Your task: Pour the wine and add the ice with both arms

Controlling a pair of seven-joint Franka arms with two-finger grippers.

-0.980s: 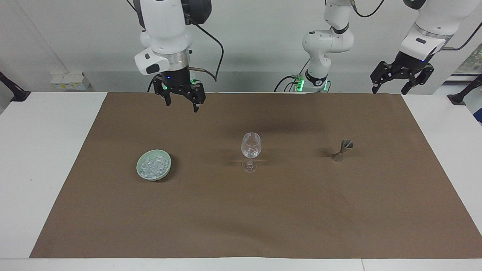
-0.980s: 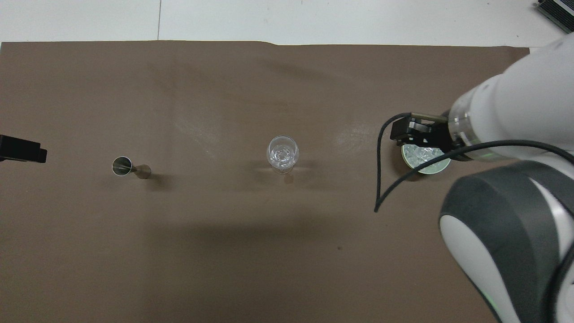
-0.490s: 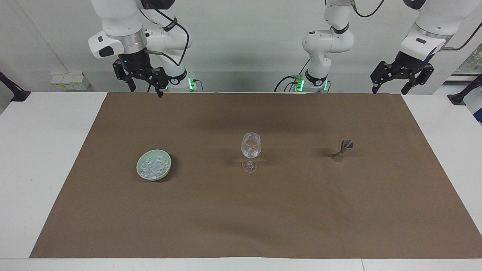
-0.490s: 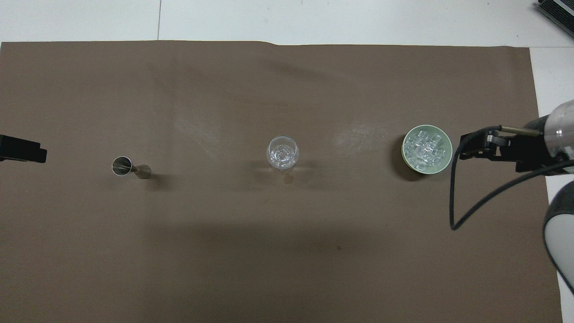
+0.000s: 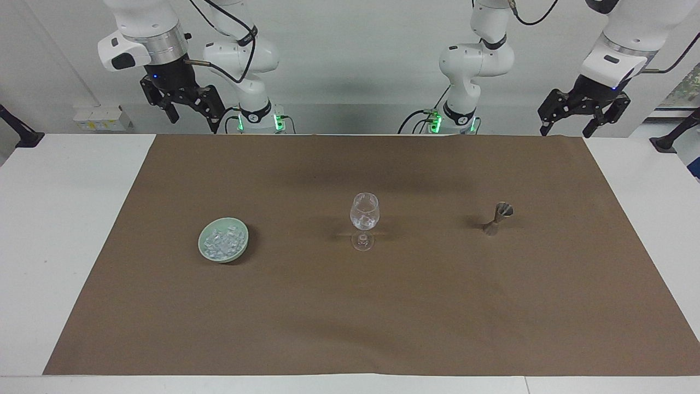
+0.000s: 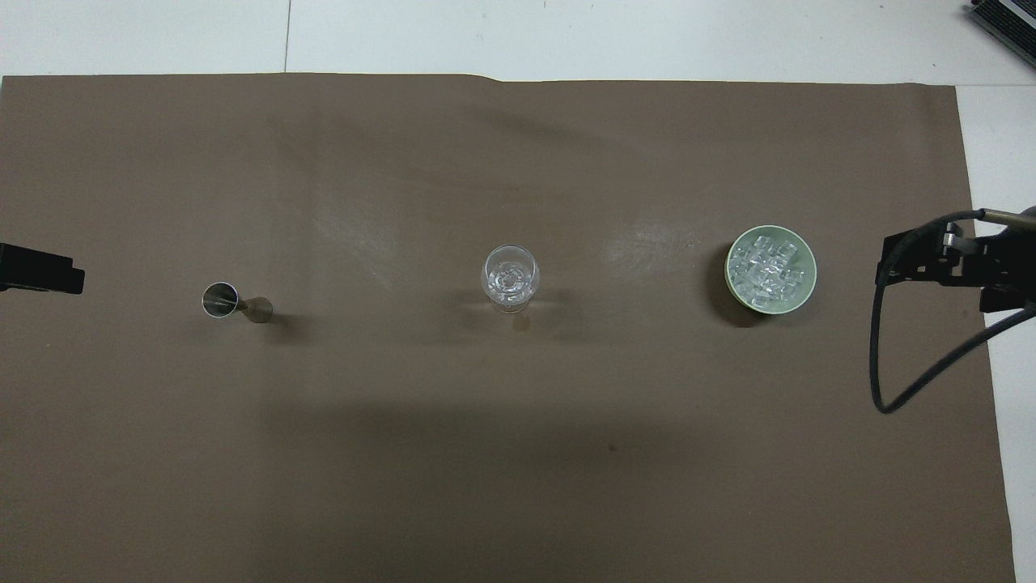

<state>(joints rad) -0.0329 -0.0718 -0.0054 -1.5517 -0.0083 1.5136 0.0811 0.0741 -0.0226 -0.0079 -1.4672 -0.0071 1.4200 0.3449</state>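
Both tools were found released, gripping nothing. Right gripper [image 5: 188, 112] hung raised over the brown mat's side edge on the right arm's end, level with the bowl; its fingers pointed downward and stood apart, with the white wrist link upright above it. Left gripper [image 5: 582, 121] hung likewise over the middle of the mat's side on the left arm's end, tilted slightly, jaws spread. In the overhead view only its dark tip [image 6: 40, 269] entered at the edge of the picture.

Farther out, three items stood in a row across the middle of the mat, well apart from one another. Ice [image 5: 223, 243] lay heaped in a pale green bowl [image 5: 242, 249] toward the right arm's end. A clear stemmed glass [image 5: 364, 218] stood upright at the centre, with something clear in its bowl. A small metal jigger [image 5: 499, 218] stood toward the left arm's end.
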